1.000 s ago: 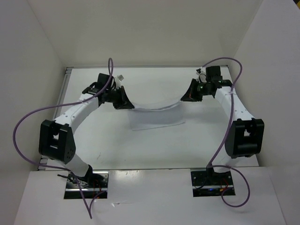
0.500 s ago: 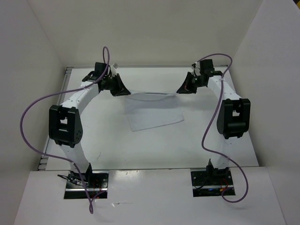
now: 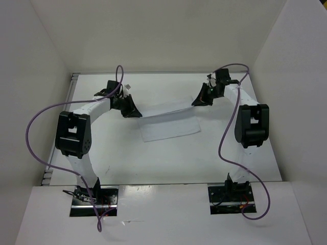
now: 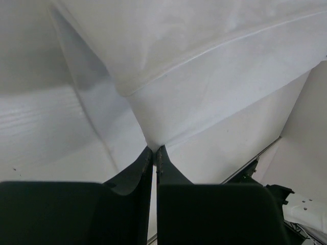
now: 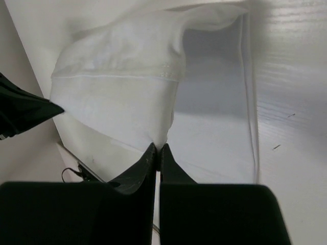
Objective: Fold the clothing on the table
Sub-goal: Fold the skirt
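Both pairs of jaws are clenched on fabric: the left gripper (image 4: 155,149) pinches the 10 o'clock corner and the right gripper (image 5: 158,146) the 2 o'clock corner of the small thin white cloth garment (image 3: 169,125). Its near half rests mid-way across the flat white matte table (image 3: 153,163). I judge both should sweep toward 6 o'clock together, level, edge taut.

clothing (image 3: 171,127) spans centre, walls (image 3: 36,66) hem table (image 3: 168,163)

The clothing (image 3: 169,125) is a thin white piece with a stitched hem. Its far edge is raised and stretched between its two corners, while its near part lies flat on the white matte table (image 3: 153,161), near the middle.
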Action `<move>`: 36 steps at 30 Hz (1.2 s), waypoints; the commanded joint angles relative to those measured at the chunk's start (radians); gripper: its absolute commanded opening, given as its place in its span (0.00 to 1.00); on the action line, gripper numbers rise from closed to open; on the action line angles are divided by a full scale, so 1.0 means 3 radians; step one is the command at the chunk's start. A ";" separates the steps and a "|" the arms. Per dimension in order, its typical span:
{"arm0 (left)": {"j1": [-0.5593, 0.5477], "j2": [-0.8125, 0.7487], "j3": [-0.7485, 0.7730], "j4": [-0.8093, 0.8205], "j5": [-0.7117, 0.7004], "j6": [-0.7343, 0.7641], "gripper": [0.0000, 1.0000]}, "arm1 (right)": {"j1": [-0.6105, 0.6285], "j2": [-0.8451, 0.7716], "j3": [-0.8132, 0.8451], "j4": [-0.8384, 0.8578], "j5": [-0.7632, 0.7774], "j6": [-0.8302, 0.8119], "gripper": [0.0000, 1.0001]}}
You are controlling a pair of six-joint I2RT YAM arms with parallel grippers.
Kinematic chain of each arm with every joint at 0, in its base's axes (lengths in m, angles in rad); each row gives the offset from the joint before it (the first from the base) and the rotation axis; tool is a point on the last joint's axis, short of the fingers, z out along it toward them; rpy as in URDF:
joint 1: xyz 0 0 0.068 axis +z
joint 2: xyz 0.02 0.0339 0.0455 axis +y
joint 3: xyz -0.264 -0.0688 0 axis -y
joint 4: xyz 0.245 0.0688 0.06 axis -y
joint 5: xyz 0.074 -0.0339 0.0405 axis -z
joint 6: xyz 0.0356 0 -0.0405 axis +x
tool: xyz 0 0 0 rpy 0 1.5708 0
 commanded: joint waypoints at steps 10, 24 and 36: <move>-0.0104 -0.0470 -0.0518 0.0055 0.0157 0.0117 0.01 | 0.0080 -0.0081 -0.0616 0.0018 0.0244 -0.0168 0.00; -0.0227 -0.0961 -0.0932 -0.0012 0.0270 0.0020 0.02 | 0.0080 -0.0142 -0.0595 0.0018 0.0438 -0.0101 0.00; -0.0611 -0.0992 -0.1060 -0.0073 0.0096 -0.0010 0.02 | 0.0080 -0.0142 -0.0560 -0.0013 0.0510 -0.0071 0.00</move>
